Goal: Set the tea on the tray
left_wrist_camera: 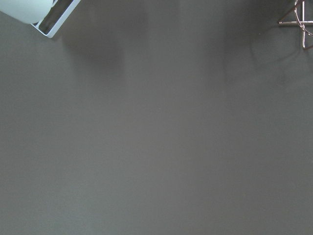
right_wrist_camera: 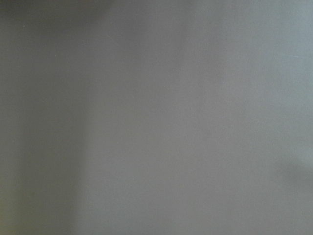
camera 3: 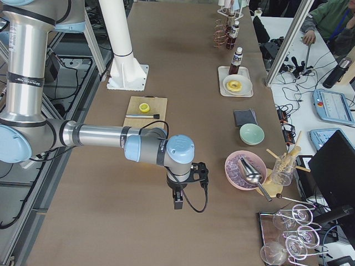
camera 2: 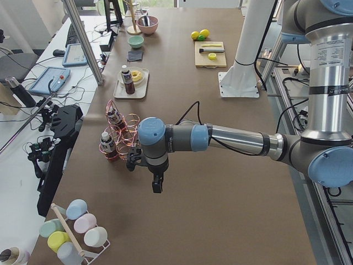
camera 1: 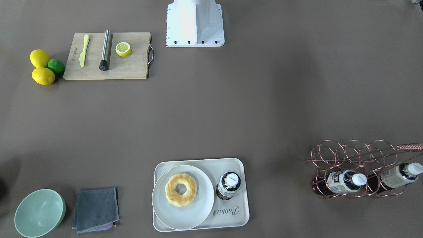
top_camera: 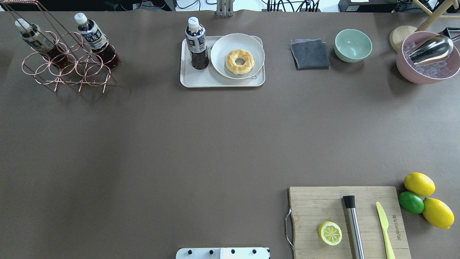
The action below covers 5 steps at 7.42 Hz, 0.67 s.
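The tea (top_camera: pixel 196 43) stands upright on the tray (top_camera: pixel 222 82), at the tray's end nearest the rack (top_camera: pixel 68 68), with its white cap on. It is just beside a plate (top_camera: pixel 222 45) that holds a doughnut (top_camera: pixel 239 62) and fills the rest of the tray. In the front-facing view the tea (camera 1: pixel 228 185) stands above the grey "Rabbit" script on the tray (camera 1: pixel 198 226). The tray sits at the far edge of the counter (top_camera: pixel 215 144), about midway along it.

Two more bottles (top_camera: pixel 94 36) lie tilted in the copper wire rack, well to the left of the tray in the overhead view.

My left end effector (camera 2: pixel 157 185) shows only in the side view. It hangs pointing down above the counter, near the rack and well apart from the tea. The rack lies between it and the tray. Its fingers are spread. My left wrist camera shows bare counter, with part of a white cup and its holder (left_wrist_camera: pixel 49 19) at the top left edge and a wire foot of the rack (left_wrist_camera: pixel 301 19) at the top right.

My right end effector (camera 3: pixel 177 198) also shows only in a side view. It hangs pointing down over the counter's opposite end, near a pink bowl (camera 3: pixel 244 169) and well apart from the tea. Its fingers are spread. My right wrist camera shows only blurred grey surface.
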{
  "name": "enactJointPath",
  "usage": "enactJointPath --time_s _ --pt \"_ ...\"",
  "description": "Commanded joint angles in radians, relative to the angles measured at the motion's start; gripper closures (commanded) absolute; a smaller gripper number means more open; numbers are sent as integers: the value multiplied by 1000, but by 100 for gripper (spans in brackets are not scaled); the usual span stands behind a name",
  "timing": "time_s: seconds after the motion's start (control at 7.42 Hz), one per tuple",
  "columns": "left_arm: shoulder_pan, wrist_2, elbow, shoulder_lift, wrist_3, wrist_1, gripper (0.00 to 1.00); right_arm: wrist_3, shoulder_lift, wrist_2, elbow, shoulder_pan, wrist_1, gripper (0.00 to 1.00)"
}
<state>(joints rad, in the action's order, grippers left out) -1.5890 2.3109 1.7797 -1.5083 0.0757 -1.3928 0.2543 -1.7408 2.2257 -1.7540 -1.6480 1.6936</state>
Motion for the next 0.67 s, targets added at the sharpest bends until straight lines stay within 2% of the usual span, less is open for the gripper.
enactJointPath --time_s 0.0,0.54 --pt "0 7 -10 23 -1 0 1 -32 33 5 -35 11 100 0" --pt "0 -14 -11 46 1 -2 1 -30 35 5 -36 31 95 0"
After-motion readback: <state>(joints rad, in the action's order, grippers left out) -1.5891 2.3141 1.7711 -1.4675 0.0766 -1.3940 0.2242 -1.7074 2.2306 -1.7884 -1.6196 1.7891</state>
